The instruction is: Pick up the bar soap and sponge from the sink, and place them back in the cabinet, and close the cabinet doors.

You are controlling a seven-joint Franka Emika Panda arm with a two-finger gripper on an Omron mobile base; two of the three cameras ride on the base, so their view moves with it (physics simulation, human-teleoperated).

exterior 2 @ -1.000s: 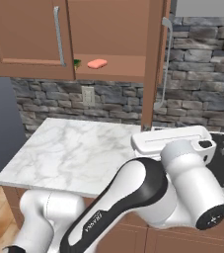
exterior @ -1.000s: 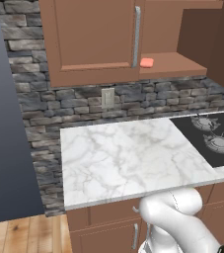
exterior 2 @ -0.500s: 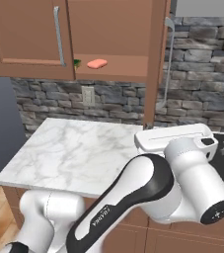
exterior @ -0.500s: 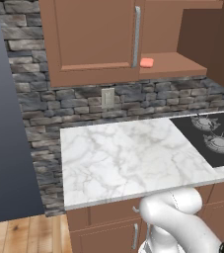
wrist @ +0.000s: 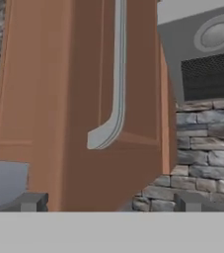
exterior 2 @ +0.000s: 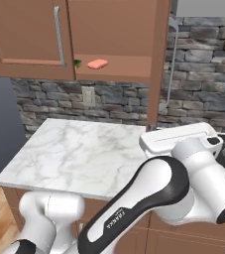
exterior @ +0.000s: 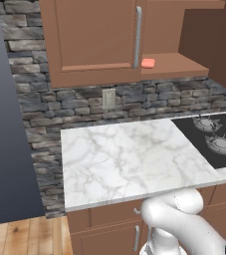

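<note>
Pincer [wrist: 111,202] open, facing cabinet door [wrist: 84,99]

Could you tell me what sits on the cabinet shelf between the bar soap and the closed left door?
In the right base view, the sponge's dark green corner shows there, between the bar soap and the left door's edge.

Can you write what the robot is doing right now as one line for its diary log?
gripper: open, facing right cabinet door | bar soap: on cabinet shelf | left cabinet door: closed | right door: open

Marble counter [exterior: 129,159] beside black stovetop [exterior: 216,139]
</note>
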